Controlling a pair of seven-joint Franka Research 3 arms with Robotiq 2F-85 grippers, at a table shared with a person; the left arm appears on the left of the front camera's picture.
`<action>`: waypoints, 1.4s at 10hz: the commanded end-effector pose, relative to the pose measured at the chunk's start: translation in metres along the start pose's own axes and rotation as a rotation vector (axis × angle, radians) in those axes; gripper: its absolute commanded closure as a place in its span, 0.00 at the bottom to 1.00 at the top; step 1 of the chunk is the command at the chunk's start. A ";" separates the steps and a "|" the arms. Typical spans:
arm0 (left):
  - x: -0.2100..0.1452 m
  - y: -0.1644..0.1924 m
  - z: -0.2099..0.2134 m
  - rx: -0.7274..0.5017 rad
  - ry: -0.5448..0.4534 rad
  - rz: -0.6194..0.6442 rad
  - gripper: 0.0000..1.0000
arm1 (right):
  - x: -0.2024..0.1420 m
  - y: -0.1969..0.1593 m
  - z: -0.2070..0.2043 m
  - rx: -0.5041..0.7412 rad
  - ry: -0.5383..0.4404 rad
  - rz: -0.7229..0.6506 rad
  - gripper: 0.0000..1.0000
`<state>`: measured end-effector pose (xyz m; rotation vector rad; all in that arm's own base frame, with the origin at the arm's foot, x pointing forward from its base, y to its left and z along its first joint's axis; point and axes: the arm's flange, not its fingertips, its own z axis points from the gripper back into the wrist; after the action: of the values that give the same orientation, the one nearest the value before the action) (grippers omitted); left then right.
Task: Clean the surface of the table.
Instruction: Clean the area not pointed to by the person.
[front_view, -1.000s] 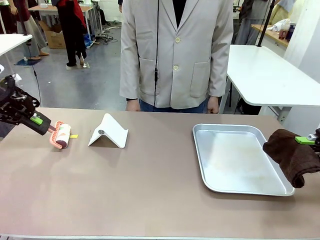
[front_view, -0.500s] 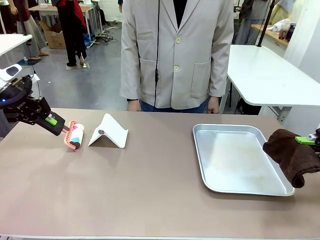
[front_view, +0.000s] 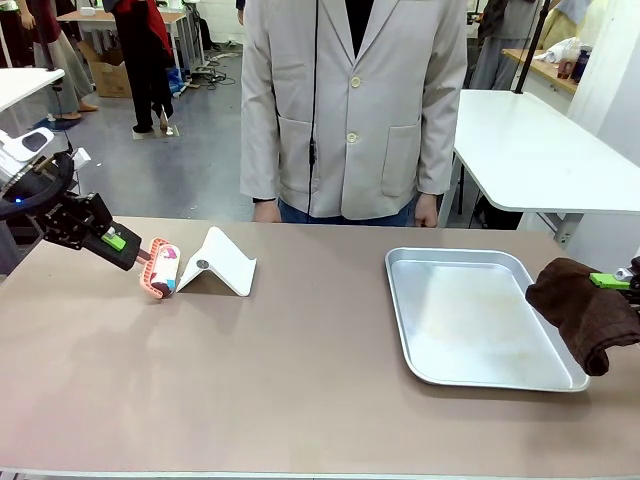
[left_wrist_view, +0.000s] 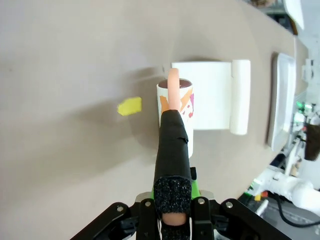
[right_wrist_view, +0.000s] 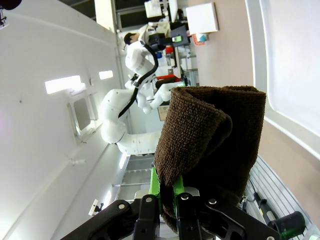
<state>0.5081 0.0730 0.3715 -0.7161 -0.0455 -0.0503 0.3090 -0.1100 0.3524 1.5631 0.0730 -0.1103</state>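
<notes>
**A:** What's each pincer doing?

**B:** The left gripper (front_view: 120, 242) is clamped on the roller (front_view: 162, 268) by its handle, with the drum low over the table (front_view: 280, 390) at its far left. The right gripper (front_view: 612, 281) is clamped on a brown cloth (front_view: 585, 315), hanging at the table's right edge beside the tray (front_view: 470, 330).

**A:** So rolling is the step. How to do it well?

**B:** I'd press the drum flat so its whole width bears on the top, then pull in straight, overlapping lanes. A yellow scrap (left_wrist_view: 129, 106) lies just beside the drum, so I'd take that lane first.

**A:** And the white stand (front_view: 218, 264)?

**B:** That's the snag. The drum is right up against it, and I can't tell from the wrist view whether they touch. Rolling toward it would likely shove it, so steer around it or back off first.

**A:** The cloth?

**B:** Hold it clear while the roller works. Then wipe the bare middle, skirting the tray.
</notes>
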 end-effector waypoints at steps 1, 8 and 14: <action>-0.016 0.004 0.018 -0.086 -0.008 -0.022 0.94 | 0.001 0.005 0.001 0.008 0.013 0.014 0.89; -0.055 0.055 0.120 -0.314 -0.098 -0.020 0.94 | 0.001 0.005 0.001 0.008 0.013 0.014 0.89; -0.076 0.167 0.149 -0.507 -0.148 0.099 0.94 | 0.001 0.005 0.001 0.008 0.013 0.014 0.89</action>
<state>0.4326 0.2891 0.3683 -1.1612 -0.1257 0.1164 0.3092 -0.1097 0.3526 1.5632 0.0739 -0.1089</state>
